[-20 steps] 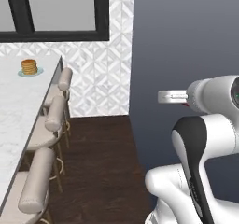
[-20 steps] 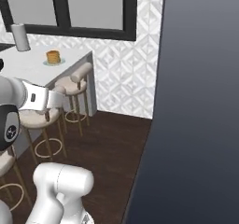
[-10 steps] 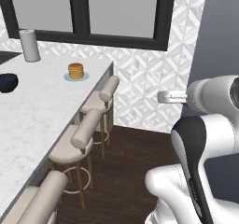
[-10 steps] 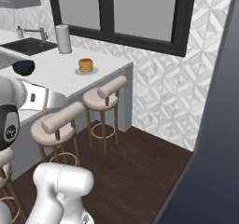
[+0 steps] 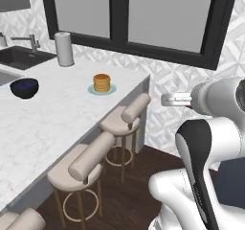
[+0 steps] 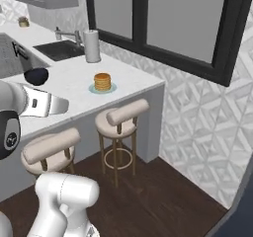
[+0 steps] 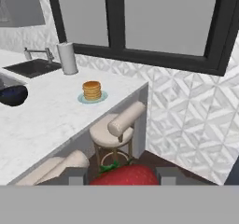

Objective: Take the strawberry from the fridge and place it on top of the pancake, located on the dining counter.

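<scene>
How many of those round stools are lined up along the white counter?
3: one stool near the counter's corner, a second stool next along, a third cut off at the picture's edge. More may sit beyond.

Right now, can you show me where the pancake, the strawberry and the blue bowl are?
pancake [image 5: 101, 82], left base view, side of stack.
strawberry [image 7: 125, 176], hand view, red top.
blue bowl [image 5: 24, 88], left base view, outer wall.
</scene>
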Motion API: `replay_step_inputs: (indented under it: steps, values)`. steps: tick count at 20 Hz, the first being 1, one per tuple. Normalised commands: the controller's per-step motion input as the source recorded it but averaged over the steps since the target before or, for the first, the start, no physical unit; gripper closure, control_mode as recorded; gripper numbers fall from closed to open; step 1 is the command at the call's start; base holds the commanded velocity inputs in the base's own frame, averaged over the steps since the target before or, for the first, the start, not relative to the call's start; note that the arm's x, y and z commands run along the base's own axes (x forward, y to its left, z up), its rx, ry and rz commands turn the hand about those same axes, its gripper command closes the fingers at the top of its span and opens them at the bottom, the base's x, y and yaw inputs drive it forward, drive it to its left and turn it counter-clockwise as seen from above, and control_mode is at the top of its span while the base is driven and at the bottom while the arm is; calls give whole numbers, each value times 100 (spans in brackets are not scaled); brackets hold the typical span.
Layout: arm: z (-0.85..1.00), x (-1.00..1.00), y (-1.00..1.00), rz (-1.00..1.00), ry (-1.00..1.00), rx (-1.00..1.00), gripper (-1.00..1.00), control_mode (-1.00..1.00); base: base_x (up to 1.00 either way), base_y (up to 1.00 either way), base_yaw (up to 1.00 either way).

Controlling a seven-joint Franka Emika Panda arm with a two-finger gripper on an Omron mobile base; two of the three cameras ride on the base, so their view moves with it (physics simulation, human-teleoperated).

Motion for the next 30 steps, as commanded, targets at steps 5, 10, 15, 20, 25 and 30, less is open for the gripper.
replay_step_inputs:
  steps: [5, 10, 15, 20, 25, 30]
  values:
    - [0, 0, 0, 0, 0, 0, 100, 100, 100, -57, 45]
    - [0, 0, 0, 0, 0, 0, 100, 100, 100, -56, 46]
    - [0, 0, 0, 0, 0, 0, 100, 100, 100, -52, 50]
    - [0, 0, 0, 0, 0, 0, 100, 100, 98, -41, 56]
    - [0, 0, 0, 0, 0, 0, 100, 100, 88, -36, 62]
    - [0, 20, -9, 9, 7, 3, 100, -100, 75, -30, 47]
